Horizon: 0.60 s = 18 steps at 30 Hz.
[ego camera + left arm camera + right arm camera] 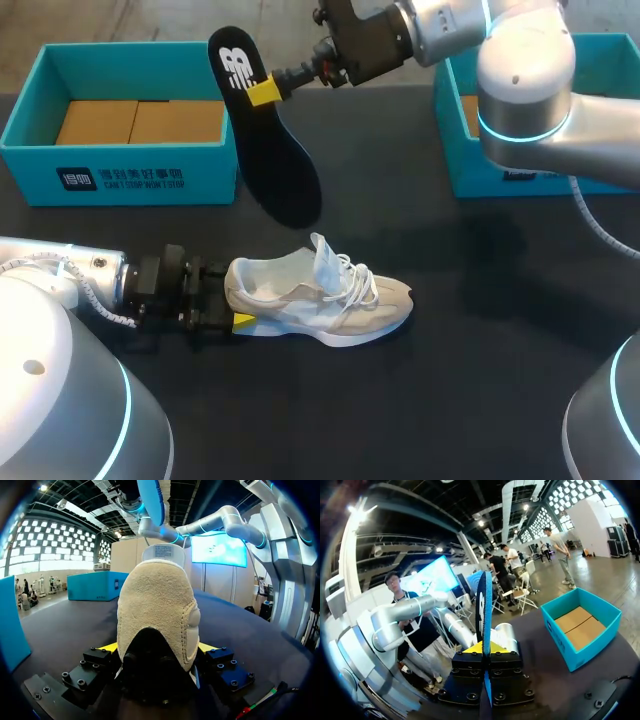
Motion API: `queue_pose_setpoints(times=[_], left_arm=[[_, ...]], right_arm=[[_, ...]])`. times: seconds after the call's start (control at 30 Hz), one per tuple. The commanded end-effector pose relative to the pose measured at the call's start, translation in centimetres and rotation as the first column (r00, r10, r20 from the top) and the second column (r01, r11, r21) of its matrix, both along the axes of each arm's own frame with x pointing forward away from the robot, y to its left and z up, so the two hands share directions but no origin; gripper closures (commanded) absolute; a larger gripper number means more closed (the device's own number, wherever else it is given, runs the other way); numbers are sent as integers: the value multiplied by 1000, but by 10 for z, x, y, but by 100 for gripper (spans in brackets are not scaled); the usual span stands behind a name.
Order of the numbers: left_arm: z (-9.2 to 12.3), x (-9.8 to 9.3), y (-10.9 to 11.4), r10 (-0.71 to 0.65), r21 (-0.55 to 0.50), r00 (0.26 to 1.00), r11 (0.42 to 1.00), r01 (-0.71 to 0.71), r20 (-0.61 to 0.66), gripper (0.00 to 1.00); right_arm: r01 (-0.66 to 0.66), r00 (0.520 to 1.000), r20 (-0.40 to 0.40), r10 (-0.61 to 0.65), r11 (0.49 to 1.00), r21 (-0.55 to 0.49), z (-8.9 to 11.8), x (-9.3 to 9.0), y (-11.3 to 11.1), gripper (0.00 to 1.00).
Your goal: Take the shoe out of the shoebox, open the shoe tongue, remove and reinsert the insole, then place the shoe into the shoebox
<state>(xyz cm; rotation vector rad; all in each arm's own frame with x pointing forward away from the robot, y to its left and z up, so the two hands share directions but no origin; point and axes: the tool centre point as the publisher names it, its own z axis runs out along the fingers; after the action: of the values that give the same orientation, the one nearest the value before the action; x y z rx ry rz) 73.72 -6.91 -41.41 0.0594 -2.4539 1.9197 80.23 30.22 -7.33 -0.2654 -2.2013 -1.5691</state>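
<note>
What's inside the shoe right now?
The shoe opening shows only pale lining; the insole is out, held in the right pincer. The toe end is hidden under tongue and laces.

Head view overlooks the table [500, 330]; wrist views closely share its shoe [320, 295] and insole [285, 170].

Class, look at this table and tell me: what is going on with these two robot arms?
The left gripper is shut on the heel of the beige shoe, which lies on its sole on the dark table. The right gripper holds the black insole up above the table, out of the shoe.
</note>
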Motion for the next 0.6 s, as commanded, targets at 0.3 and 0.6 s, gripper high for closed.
queue_pose_setpoints(times=[0.3,0.6], left_arm=[[-2,0,-1,2,3,1000,1000,-2,0,100],[-2,0,-1,2,3,1000,1000,-2,0,100]], right_arm=[[35,999,-18,-36,999,-18,11,-10,-13,100],[80,995,-50,-82,996,-49,32,-25,-34,100]])
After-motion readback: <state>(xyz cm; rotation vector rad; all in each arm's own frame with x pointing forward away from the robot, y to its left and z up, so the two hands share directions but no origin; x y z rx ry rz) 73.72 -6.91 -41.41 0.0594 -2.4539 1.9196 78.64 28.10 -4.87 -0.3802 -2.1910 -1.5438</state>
